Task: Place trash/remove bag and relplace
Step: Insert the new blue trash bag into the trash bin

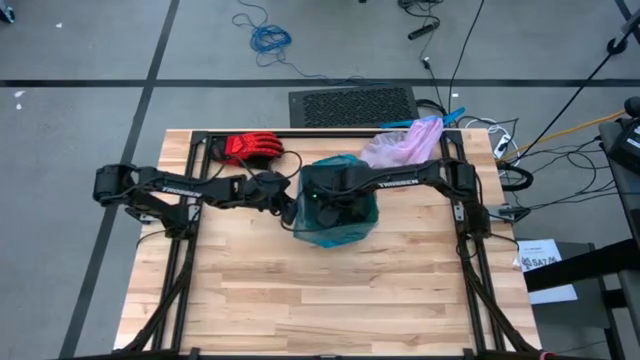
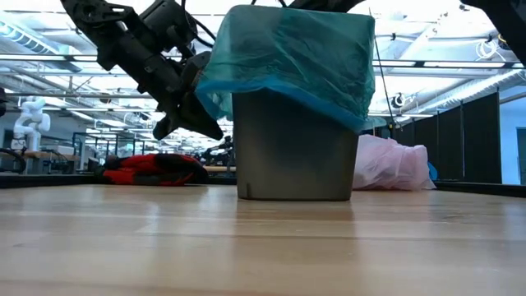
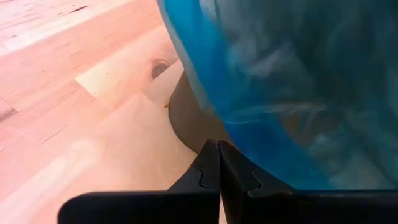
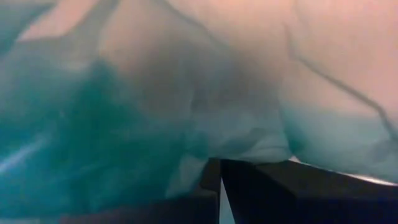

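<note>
Pale wooden tabletop: grey bin wears a teal-green plastic bag; lilac-pink see-through liner lies behind. Left gripper pinched together beside the rim, right gripper closed inside. Snagged film could tip the bin.

The table is pale jointed wood planks, smooth with a soft sheen. On it the bin looks grey, matt and smooth, with a thin, crinkled, half-see-through teal plastic liner over its rim. Behind the bin lies filmy, glossy pink plastic, the bag. The red glove looks like cloth. The fingers are matt black
</note>
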